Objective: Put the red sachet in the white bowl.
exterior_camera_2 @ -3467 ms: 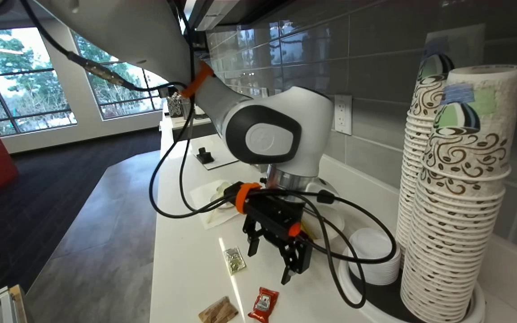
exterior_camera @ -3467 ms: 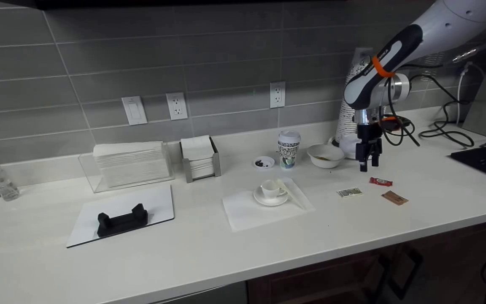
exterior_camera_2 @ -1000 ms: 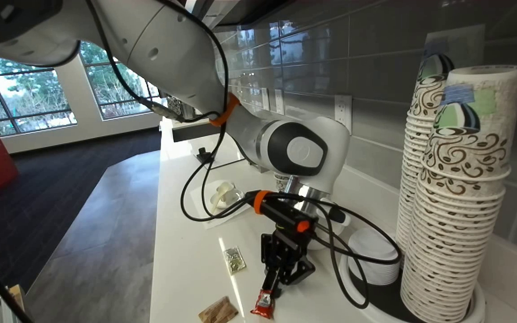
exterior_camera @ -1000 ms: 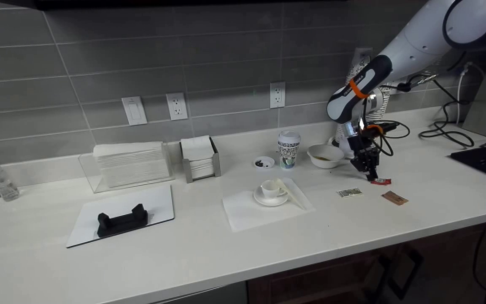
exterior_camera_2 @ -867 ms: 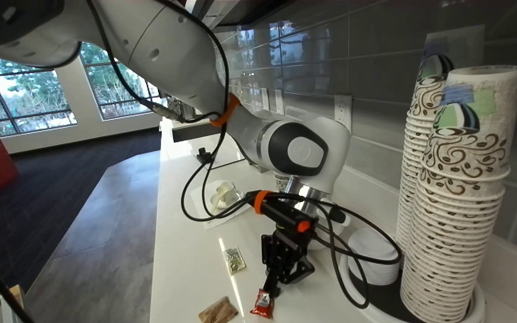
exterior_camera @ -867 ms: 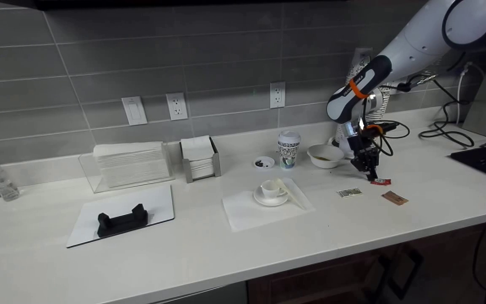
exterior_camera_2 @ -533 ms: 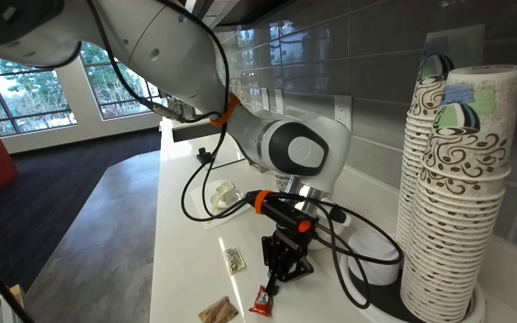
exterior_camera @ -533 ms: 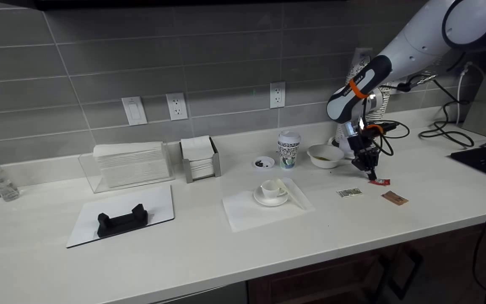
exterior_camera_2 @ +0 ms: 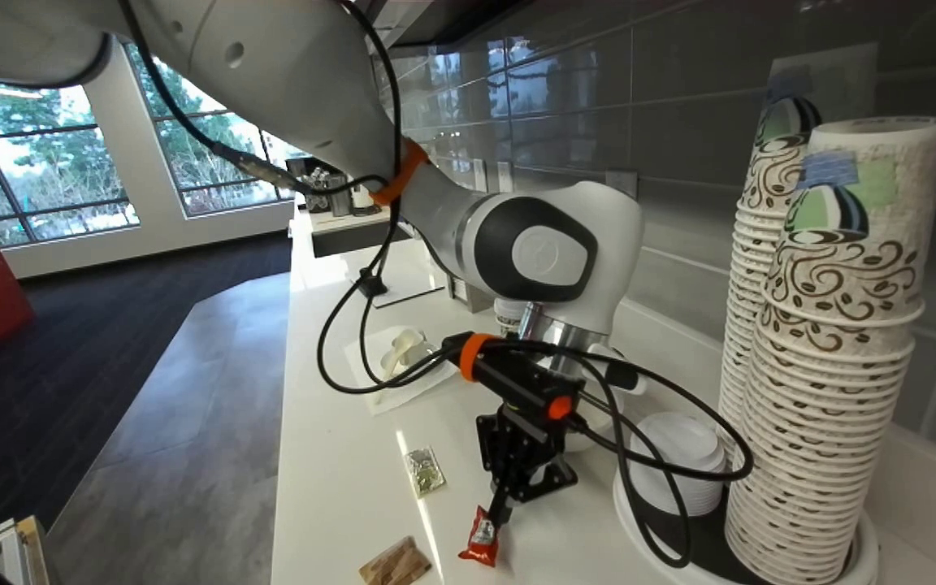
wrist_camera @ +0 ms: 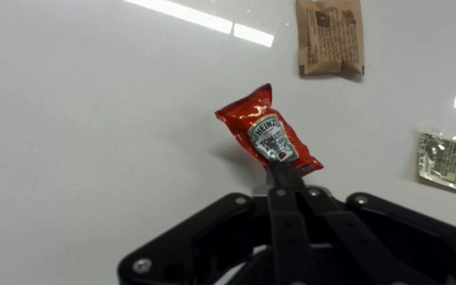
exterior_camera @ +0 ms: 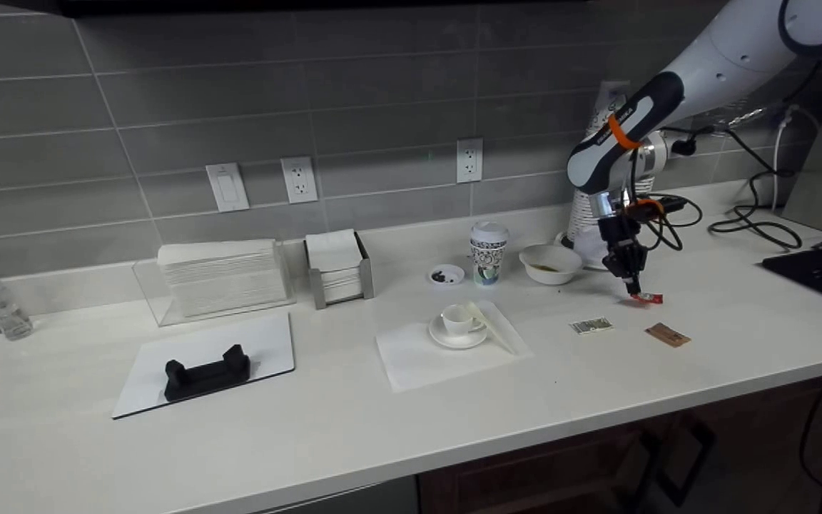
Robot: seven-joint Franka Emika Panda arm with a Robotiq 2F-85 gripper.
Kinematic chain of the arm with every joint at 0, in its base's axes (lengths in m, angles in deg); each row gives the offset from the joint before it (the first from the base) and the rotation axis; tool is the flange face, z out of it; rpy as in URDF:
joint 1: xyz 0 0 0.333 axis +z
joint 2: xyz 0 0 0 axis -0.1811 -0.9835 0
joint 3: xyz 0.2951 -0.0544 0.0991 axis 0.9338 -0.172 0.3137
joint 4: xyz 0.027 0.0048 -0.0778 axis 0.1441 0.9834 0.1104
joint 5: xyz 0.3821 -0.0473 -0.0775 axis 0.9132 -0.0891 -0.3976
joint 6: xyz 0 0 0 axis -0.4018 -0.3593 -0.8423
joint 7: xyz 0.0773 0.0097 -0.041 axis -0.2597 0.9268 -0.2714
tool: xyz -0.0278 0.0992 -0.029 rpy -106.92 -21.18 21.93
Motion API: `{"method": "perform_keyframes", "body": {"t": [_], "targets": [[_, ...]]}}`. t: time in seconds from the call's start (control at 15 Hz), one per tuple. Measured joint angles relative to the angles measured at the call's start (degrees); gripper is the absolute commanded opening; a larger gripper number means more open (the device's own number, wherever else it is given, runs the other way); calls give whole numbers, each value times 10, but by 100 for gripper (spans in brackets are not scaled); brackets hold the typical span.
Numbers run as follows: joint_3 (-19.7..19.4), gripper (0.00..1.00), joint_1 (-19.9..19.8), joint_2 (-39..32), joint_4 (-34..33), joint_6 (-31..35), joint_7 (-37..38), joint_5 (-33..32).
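The red sachet (wrist_camera: 247,114), a ketchup packet, is pinched near its lower end by my gripper (wrist_camera: 285,170), whose fingers are together. In the wrist view its shadow falls apart from it at the left, so it hangs slightly above the counter. An exterior view shows the sachet (exterior_camera: 650,298) tilted at the fingertips of the gripper (exterior_camera: 633,291). Also in an exterior view, the sachet (exterior_camera_2: 480,546) sticks out from the black fingers. The white bowl (exterior_camera: 552,276), with something yellowish-brown inside, stands behind and to the left of the gripper there; the arm mostly hides it in an exterior view.
A brown packet (exterior_camera: 667,335) and a silvery-green packet (exterior_camera: 591,325) lie close by on the counter. Near the bowl stand a lidded paper cup (exterior_camera: 488,257) and tall stacks of paper cups (exterior_camera_2: 834,390). A small cup (exterior_camera: 457,319) on a saucer sits farther left.
The gripper came down to the red sachet and closed on its end. Over the last half second it has risen a little, and the sachet has come up with it, tilting.
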Motion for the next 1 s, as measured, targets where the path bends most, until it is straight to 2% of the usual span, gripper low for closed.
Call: {"method": "perform_keyframes", "body": {"t": [0.4, 0.67, 1.0], "targets": [[20, 0, -36, 97, 73, 6, -124, 69], [32, 0, -51, 135, 97, -13, -179, 176], [32, 0, -60, 142, 100, -26, -195, 323]]}}
